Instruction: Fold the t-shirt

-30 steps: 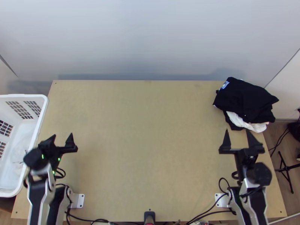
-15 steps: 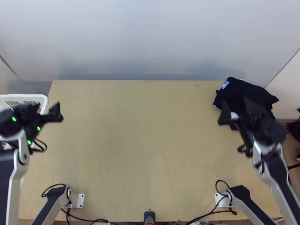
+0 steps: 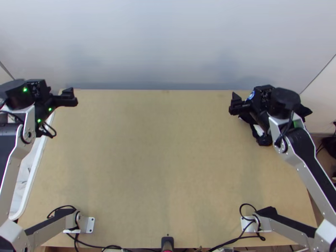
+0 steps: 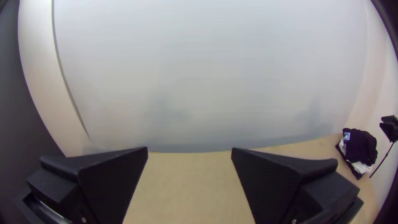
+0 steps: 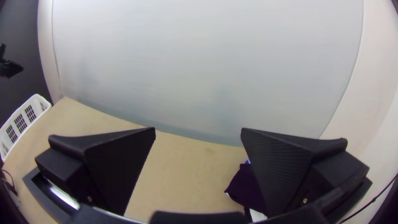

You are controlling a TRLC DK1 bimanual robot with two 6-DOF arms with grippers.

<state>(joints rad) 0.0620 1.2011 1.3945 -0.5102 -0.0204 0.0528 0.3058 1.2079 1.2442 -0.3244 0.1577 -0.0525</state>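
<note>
Your left gripper [image 4: 189,150] and right gripper [image 5: 198,130] stand wide, empty; the presumed t-shirt [image 4: 360,146], dark and heaped at the far-right corner of the table [image 3: 164,147], should handle soft, limp — pinch one loose edge.

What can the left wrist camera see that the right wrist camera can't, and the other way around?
Left wrist view: the left gripper's fingers wide apart, and the clothes pile's whole dark top.
Right wrist view: the white basket and the right gripper's fingers, also wide apart.
Both: some of the clothes pile, the wooden table and the pale wall.
</note>
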